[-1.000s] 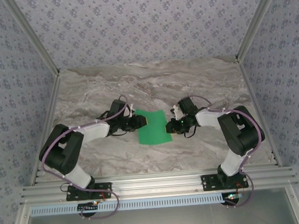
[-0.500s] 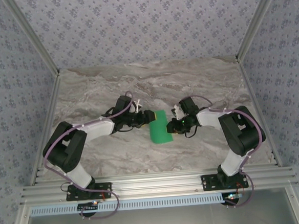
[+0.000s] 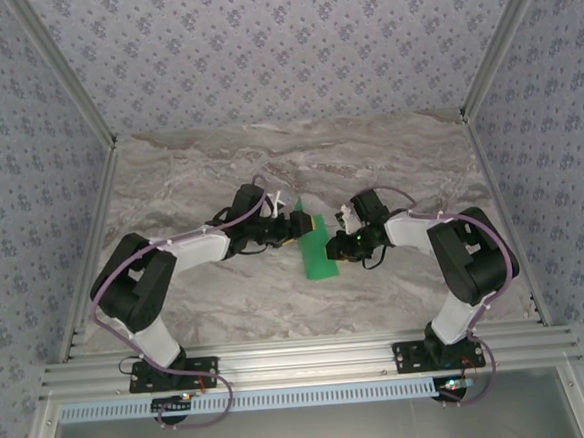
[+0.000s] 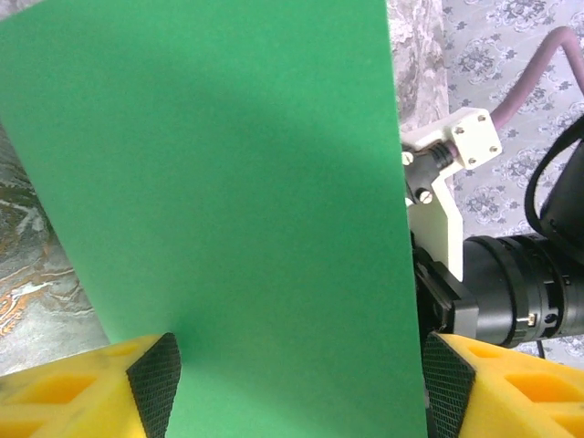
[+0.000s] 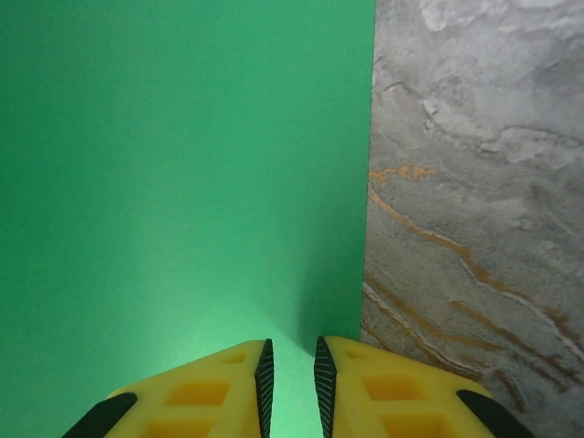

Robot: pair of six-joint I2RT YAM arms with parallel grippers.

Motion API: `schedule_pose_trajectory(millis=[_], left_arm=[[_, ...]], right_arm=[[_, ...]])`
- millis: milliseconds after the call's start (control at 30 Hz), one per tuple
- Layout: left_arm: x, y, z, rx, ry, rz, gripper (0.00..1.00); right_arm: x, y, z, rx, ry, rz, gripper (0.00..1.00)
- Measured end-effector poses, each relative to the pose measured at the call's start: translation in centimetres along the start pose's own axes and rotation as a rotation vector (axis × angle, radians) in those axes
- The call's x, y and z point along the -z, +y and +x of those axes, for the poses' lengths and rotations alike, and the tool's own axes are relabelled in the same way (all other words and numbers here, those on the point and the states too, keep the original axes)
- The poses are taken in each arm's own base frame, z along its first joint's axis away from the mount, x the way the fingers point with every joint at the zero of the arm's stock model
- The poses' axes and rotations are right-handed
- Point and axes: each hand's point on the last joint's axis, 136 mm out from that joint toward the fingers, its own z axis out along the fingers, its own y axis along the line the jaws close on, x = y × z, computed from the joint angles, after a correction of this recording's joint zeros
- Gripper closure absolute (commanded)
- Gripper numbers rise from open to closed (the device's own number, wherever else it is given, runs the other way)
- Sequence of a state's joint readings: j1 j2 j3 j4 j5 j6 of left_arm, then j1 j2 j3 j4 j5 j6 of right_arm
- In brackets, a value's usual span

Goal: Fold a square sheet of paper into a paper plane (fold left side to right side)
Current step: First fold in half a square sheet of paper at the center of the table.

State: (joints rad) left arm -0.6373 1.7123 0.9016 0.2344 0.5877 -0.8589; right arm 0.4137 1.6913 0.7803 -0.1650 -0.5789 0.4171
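Left claw (image 4: 301, 383) held its jaws spread wide, the green sheet (image 4: 228, 182) standing between and ahead of them. Right claw (image 5: 290, 365), jaws nearly together, had the sheet just beyond its tips.

A grey-veined marble tabletop (image 3: 228, 304) fills the middle of the frame, enclosed by three walls (image 3: 280, 49) papered in a pale blue-grey with a small floral print. Silver corner posts (image 3: 61, 70) slant in at upper left and right, and ribbed aluminium rails (image 3: 302, 361) cross the lower frame.
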Motion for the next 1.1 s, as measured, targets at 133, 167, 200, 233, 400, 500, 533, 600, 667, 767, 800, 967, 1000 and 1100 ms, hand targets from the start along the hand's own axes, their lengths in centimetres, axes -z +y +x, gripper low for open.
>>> schedule_pose_trajectory(millis=[133, 167, 200, 233, 400, 500, 533, 600, 667, 767, 800, 967, 1000, 1100], left_arm=[[-0.5, 0.7, 0.1, 0.016, 0.008, -0.010, 0.25], [-0.6, 0.8, 0.1, 0.018, 0.010, -0.012, 0.25], [-0.8, 0.9, 0.2, 0.021, 0.011, -0.013, 0.25], [-0.9, 1.1, 0.1, 0.023, 0.011, -0.014, 0.25], [-1.2, 1.4, 0.1, 0.032, 0.013, -0.015, 0.25], [-1.3, 1.3, 0.1, 0.031, 0.010, -0.008, 0.25], [-1.3, 1.2, 0.0, 0.030, 0.009, -0.007, 0.25], [-1.3, 1.2, 0.0, 0.028, 0.007, -0.004, 0.25], [-1.3, 1.2, 0.0, 0.027, 0.007, -0.004, 0.25], [-1.3, 1.2, -0.1, 0.026, 0.005, -0.002, 0.25], [-1.3, 1.2, -0.1, 0.025, 0.005, -0.001, 0.26], [-1.3, 1.2, -0.1, 0.027, 0.006, -0.001, 0.28], [-1.3, 1.2, -0.1, 0.028, 0.006, -0.001, 0.28], [-1.4, 1.1, 0.0, 0.027, 0.008, -0.001, 0.29]], right_arm=[[0.0, 0.0, 0.0, -0.003, 0.000, -0.008, 0.76], [0.1, 0.0, 0.0, -0.004, -0.001, -0.012, 0.76], [0.1, 0.0, 0.0, -0.005, -0.002, -0.019, 0.76], [0.1, 0.0, 0.0, -0.007, -0.005, -0.026, 0.76], [0.8, -0.4, -0.1, -0.042, -0.030, -0.062, 0.73], [1.6, -0.6, -0.3, -0.071, -0.059, -0.088, 0.67], [1.9, -0.5, -0.4, -0.075, -0.071, -0.098, 0.64], [2.8, -0.2, -0.9, -0.080, -0.102, -0.122, 0.61], [3.7, 0.4, -1.7, -0.069, -0.141, -0.150, 0.58], [5.4, 1.5, -3.1, -0.056, -0.204, -0.202, 0.55], [5.8, 1.8, -3.5, -0.052, -0.220, -0.220, 0.55], [6.9, 3.3, -4.5, -0.043, -0.253, -0.301, 0.55], [7.0, 3.6, -4.6, -0.043, -0.253, -0.313, 0.55], [7.2, 4.2, -4.6, -0.041, -0.245, -0.344, 0.55]])
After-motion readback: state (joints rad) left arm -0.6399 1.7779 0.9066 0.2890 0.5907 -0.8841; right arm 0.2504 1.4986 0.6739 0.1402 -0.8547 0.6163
